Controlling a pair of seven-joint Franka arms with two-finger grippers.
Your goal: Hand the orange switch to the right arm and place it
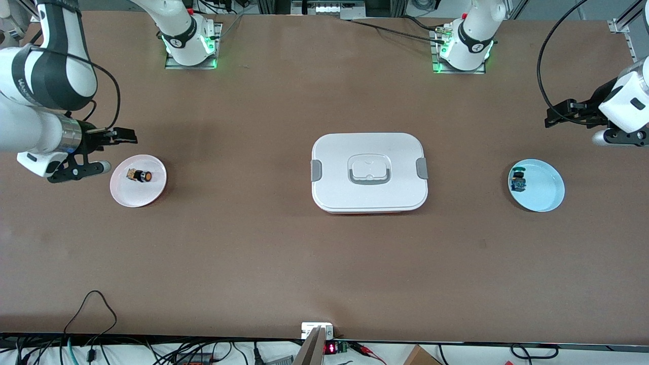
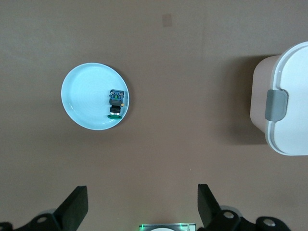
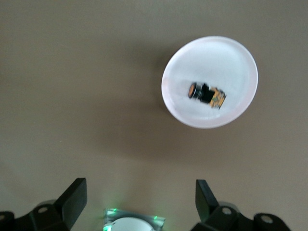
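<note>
Evidently closing step: orange switch (image 1: 139, 175) on pink plate (image 1: 152, 197) toward right arm's end from lidded box (image 1: 369, 172). Right gripper (image 1: 109, 149) beside plate, left gripper (image 1: 568, 112) waits; both wide open, empty. Next: right gripper withdraws, leaving switch.

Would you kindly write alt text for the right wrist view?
A small orange-capped black push-button switch lies on its side in a round pale pink plate on a brown table. The open right gripper hangs above, empty.

Front cam: high, facing the bases, whole table (image 1: 324, 263). Wrist cams look straight down, each sharing a plate with front.
</note>
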